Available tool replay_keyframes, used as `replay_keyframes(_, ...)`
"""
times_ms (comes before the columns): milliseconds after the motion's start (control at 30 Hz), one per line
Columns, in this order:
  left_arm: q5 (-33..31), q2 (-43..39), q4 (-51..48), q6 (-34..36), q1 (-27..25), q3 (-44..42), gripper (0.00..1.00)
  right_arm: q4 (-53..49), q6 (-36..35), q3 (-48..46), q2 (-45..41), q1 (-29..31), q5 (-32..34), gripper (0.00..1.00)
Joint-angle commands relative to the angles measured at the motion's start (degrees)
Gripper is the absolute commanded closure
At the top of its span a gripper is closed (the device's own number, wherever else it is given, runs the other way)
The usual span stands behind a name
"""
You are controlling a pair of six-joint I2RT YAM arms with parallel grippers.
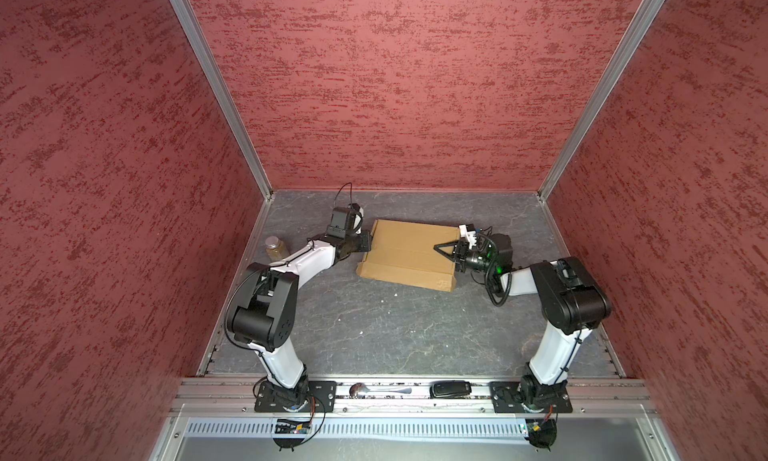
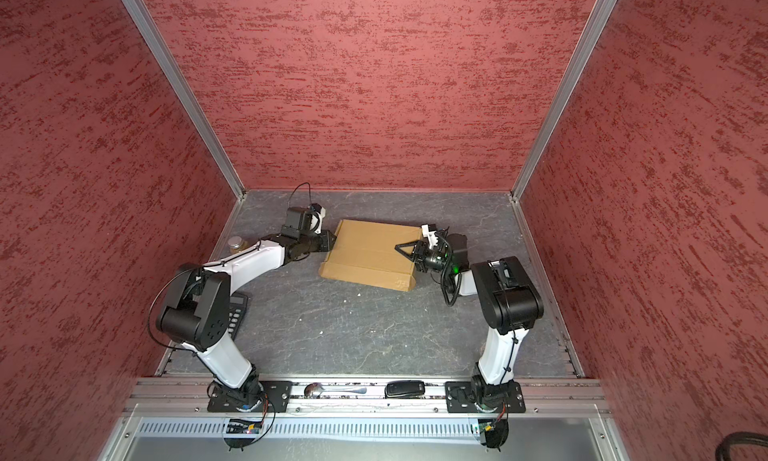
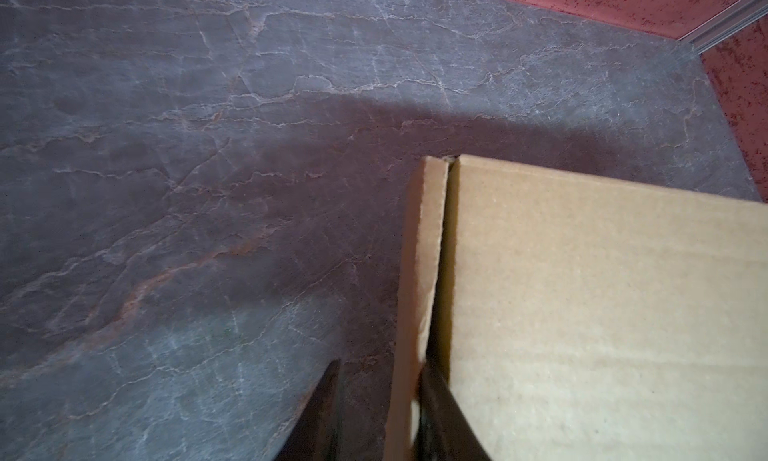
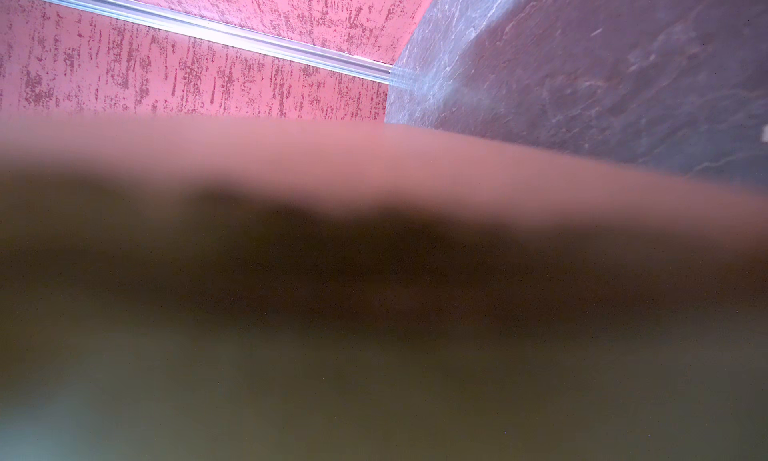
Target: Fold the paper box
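Note:
The paper box is held above the grey table as a shallow tan cardboard box, its lid flat on top. My left gripper is at the box's left end. In the left wrist view this gripper stands open astride the box's upright side wall, one finger outside it with table showing between, the other in the slit beside the lid. My right gripper grips the box's right end, one finger on top of the lid. Blurred cardboard fills the right wrist view and hides its fingers.
A lidded glass jar stands left of the left arm, and a black calculator lies under its elbow. A spoon and a black case rest on the front rail. Red walls close in three sides.

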Motion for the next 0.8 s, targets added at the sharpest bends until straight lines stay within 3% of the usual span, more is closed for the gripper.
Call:
replay_keyframes(0,3.89,-0.68,0.61,0.03,-1.97,1.51,0.63,5.05,1.57,-0.16,0.66,0.8,-1.55,0.51)
replay_keyframes(433,2.64,-2.78,-0.34,0.21,-0.95,1.52,0.45,5.82,1.62,-0.29,1.24,0.72,-1.38,0.53)
replay_keyframes(767,2.97,-7.54,-1.32,-0.01,1.59,1.03,0.23,7.45,2.53,-0.53,1.86,0.53,-1.27,0.54)
